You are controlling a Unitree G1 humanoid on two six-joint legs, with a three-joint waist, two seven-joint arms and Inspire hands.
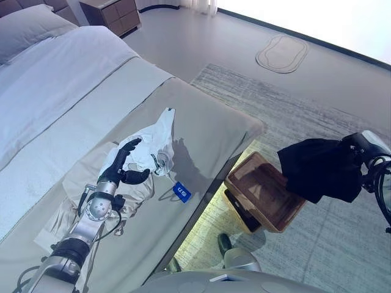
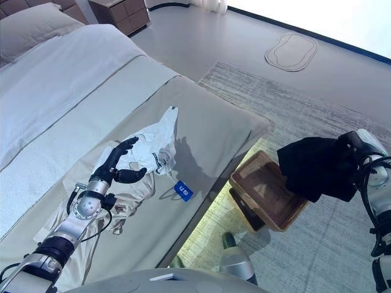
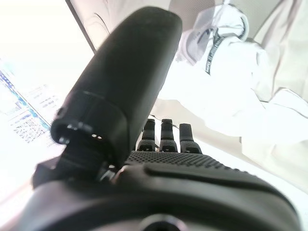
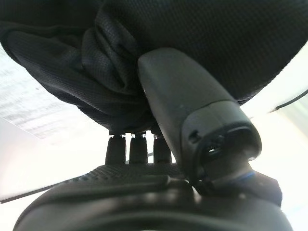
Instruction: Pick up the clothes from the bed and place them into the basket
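A white garment [image 1: 156, 141] lies bunched on the beige bed cover [image 1: 208, 131], with a blue tag [image 1: 182, 193] beside it near the bed's edge. My left hand [image 1: 124, 163] hovers over the white garment's near side with fingers stretched out and thumb apart, open. A beige garment [image 1: 135, 194] lies under that wrist. My right hand [image 2: 360, 149] is out at the right, shut on a black garment [image 1: 317, 168] that hangs above the right end of the brown basket [image 1: 264, 190] on the floor. In the right wrist view the thumb [image 4: 192, 101] and fingers pinch the black cloth [image 4: 159, 43].
The basket stands on a grey rug [image 1: 293, 116] close to the bed's foot corner. A grey pillow [image 1: 30, 25] and a wooden nightstand [image 1: 113, 13] are at the far end. An oval mat [image 1: 282, 54] lies on the floor beyond the rug.
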